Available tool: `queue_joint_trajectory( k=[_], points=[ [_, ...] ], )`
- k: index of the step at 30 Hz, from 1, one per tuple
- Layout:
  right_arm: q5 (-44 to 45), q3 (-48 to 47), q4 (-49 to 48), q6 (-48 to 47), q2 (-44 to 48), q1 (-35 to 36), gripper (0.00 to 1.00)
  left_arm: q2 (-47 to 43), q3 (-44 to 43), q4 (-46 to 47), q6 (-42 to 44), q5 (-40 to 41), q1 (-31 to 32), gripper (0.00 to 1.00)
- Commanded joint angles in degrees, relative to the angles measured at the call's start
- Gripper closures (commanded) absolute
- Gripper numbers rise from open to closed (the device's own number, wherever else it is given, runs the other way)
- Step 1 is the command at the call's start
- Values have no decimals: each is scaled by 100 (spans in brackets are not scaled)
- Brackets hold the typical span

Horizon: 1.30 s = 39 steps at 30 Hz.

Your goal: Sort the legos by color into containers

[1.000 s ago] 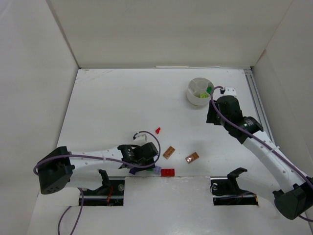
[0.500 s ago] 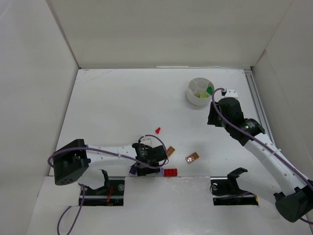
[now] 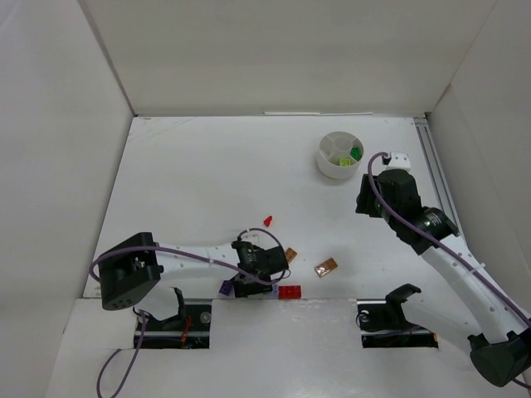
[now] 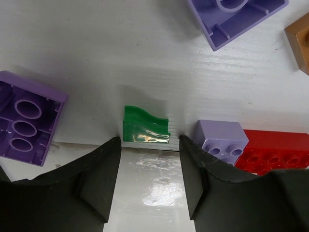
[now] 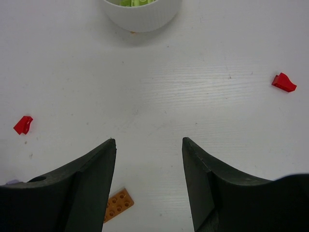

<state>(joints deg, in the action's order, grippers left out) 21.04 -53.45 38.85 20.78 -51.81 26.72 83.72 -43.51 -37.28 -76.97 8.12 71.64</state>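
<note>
left tool (image 4: 149, 149) shifted right, right tool (image 5: 148, 142) backed from dish (image 3: 330, 172)

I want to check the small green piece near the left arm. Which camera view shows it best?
The left wrist view: the green piece lies close up on the table at the tips of the left gripper. The top view hides it under that gripper, and the right wrist view misses it.

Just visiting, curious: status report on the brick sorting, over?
Left pincer open, tips flanking a small green piece, not yet gripped. Right pincer open, empty, white dish ahead. Lilac brick and red brick crowd the green one.
</note>
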Motion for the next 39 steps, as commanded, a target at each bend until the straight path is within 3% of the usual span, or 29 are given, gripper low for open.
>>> queue_joint_trajectory(
  k=[1,6,13,15,22,32,39],
  points=[
    [33,62,-27,6,110,61,38,487,396,387,103,744,-9,54],
    [-30,63,26,6,224,61,38,776,290,485,358,796,-9,61],
    [-135,116,26,58,347,61,38,839,237,590,587,867,-71,61],
    [-135,116,26,58,347,61,38,839,237,651,665,867,-141,51],
    [-187,116,-26,58,347,61,38,839,290,599,543,867,-316,48],
    [-188,116,-79,58,286,61,38,707,237,590,543,814,-230,75],
    [-766,264,-430,-380,469,175,38,418,-544,221,727,1260,-150,78]
  ],
)
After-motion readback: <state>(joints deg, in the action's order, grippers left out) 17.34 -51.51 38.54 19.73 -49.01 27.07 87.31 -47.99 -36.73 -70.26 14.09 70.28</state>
